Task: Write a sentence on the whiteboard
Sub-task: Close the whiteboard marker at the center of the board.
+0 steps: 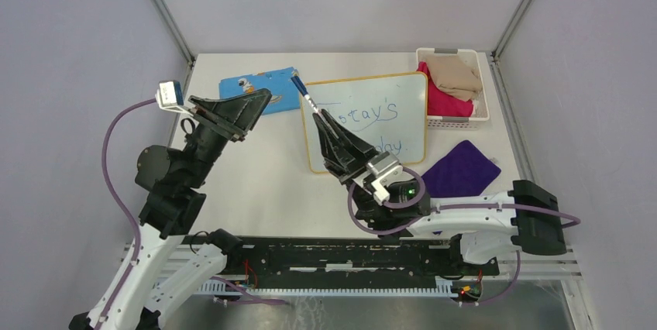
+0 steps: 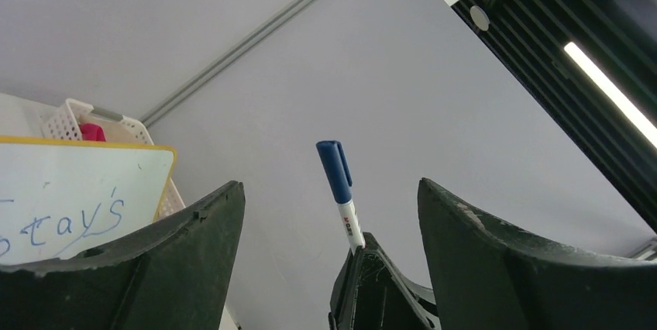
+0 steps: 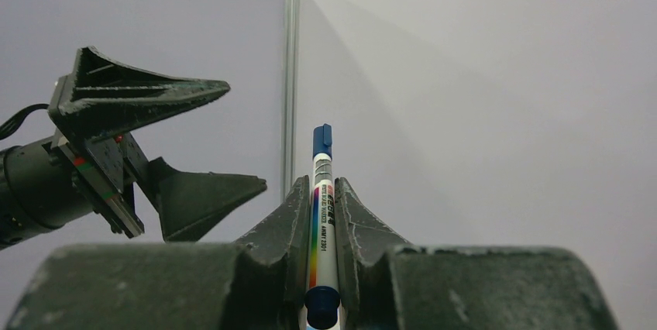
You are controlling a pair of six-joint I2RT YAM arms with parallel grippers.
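The whiteboard [image 1: 409,113] lies flat at the table's middle back, its yellow rim showing. The sentence [image 1: 370,115] is blue handwriting in two lines, its lower line partly hidden by my right arm. My right gripper [image 1: 318,118] is shut on a capped marker [image 1: 307,99] that points up and away over the board's left edge. In the right wrist view the gripper [image 3: 321,181] clamps the marker [image 3: 320,214] along its barrel. My left gripper [image 1: 259,109] hangs open just left of the marker, holding nothing. Its view shows the marker [image 2: 341,190] between the wide fingers [image 2: 194,252], apart from both.
A blue patterned cloth [image 1: 259,82] lies left of the board, under my left gripper. A white basket [image 1: 453,86] of folded cloths stands at the back right. A purple cloth [image 1: 461,169] lies just behind my right forearm.
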